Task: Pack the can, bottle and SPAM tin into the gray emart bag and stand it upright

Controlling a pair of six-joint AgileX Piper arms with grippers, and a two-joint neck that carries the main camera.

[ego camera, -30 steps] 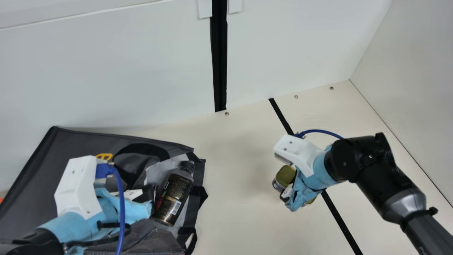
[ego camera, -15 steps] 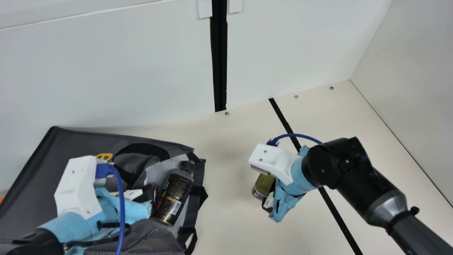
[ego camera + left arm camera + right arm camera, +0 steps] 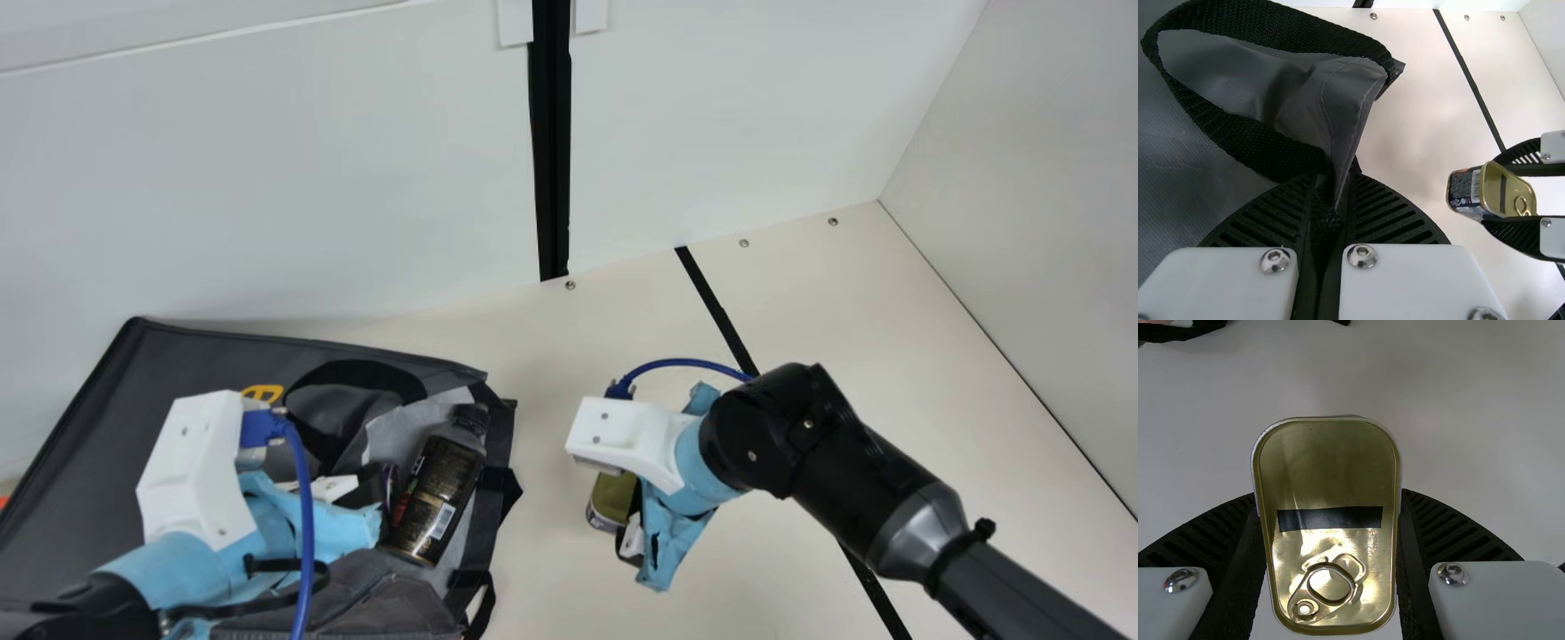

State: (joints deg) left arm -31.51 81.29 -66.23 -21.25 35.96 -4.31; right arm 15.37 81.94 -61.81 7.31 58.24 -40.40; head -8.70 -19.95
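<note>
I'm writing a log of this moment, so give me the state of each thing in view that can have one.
Gray bag: lying down, mouth open.
Bottle: capped, lying on its side in the bag's mouth.
SPAM tin: lid on, pull ring attached, held.
Left gripper: closed on the bag's edge.
Right gripper: closed on the tin's sides.

Bottle (image 3: pixel 437 493) in bag (image 3: pixel 102 436), tin (image 3: pixel 613 500) right of bag
</note>
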